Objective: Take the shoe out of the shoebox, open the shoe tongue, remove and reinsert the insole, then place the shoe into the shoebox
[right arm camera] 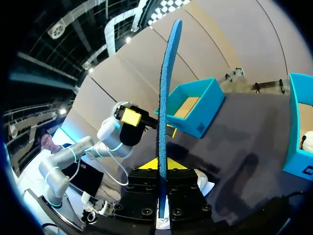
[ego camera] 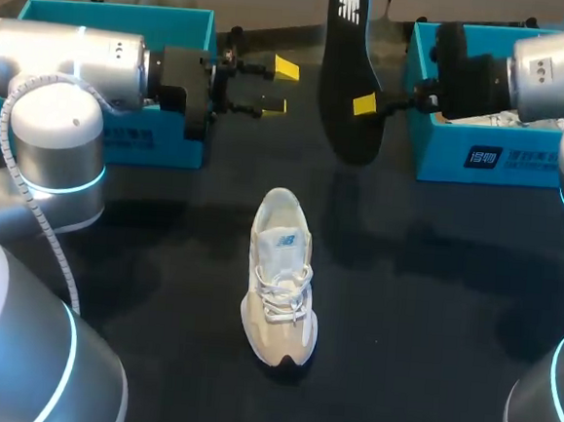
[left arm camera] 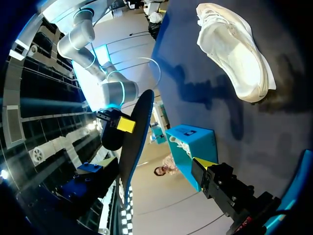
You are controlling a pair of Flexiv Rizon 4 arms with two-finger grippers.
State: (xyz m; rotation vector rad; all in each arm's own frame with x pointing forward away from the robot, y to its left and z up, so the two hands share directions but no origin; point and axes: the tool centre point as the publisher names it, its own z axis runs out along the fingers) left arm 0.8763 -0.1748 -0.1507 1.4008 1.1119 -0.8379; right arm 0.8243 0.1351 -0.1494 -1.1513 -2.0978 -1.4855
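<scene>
Table, head view: a dark table [ego camera: 433,282] is seen from above, with a teal left shoebox [ego camera: 131,140] and a teal right shoebox [ego camera: 482,158] set at its far corners.
Shoe, head view: a pale shoe [ego camera: 281,279] is stood upright near the middle of the table, toe toward the near edge, outside both boxes.
Insole, head view: a black insole [ego camera: 350,70] is held on end above the table, well apart from the shoe.
Right gripper, head view: the right gripper [ego camera: 359,105] is clamped on the insole's lower part from both sides.
Left gripper, head view: the left gripper [ego camera: 280,86] is spread wide with nothing in it, in front of the left shoebox and near the insole, not touching it.
Left wrist view: the shoe's opening is shown ahead on the table. The insole is seen at a slant, its black face showing, pinched by the right gripper to the left of the right shoebox.
Right wrist view: the insole rises edge-on from between this gripper's own fingers. The left gripper is seen beyond it, before the open left shoebox. Something white lies inside the right shoebox.
</scene>
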